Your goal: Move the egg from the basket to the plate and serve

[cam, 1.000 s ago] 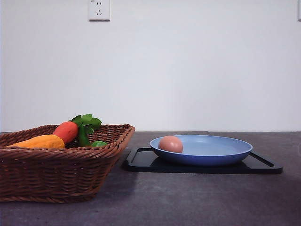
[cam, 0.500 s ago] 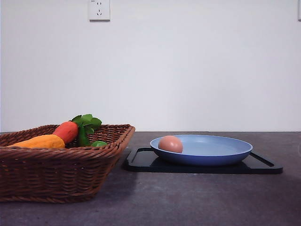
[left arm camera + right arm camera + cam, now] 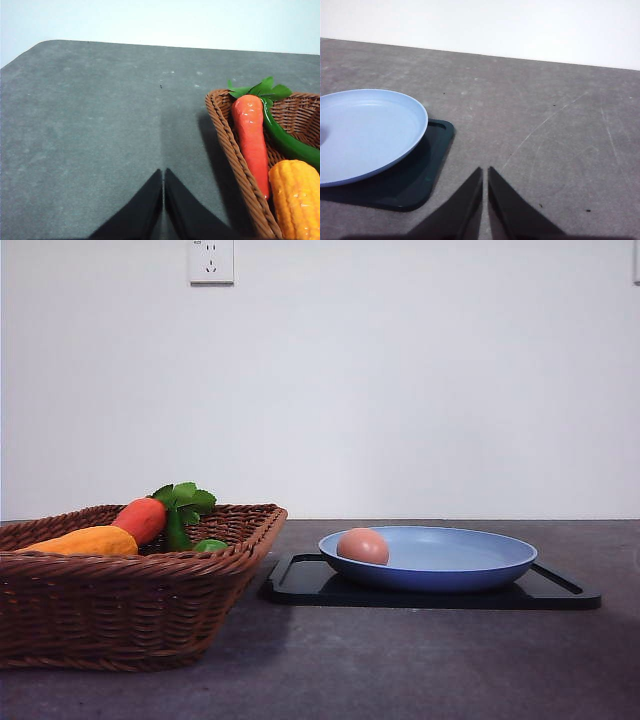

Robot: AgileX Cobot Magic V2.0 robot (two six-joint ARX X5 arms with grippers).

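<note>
Brownish-pink egg [image 3: 363, 546] on a light-blue plate [image 3: 470, 558]; flat black tray [image 3: 310, 581] beneath; dark brown woven wicker basket [image 3: 120, 610] with a red-orange carrot [image 3: 141, 519], green leaves [image 3: 186, 499], yellow-orange corn [image 3: 82, 541]; mottled dark grey bench [image 3: 420, 660]; white wall [image 3: 400, 380]; both grippers, left gripper [image 3: 163, 187] and right gripper [image 3: 485, 185], black

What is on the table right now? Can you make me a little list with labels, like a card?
egg: lying in the plate, near its left side
plate: light blue, sitting on the black tray
basket: brown wicker, left of the tray
in the basket: carrot with green leaves, yellow corn, a long green vegetable
left gripper: shut, empty, over bare table beside the basket
right gripper: shut, empty, over bare table beside the tray
</note>
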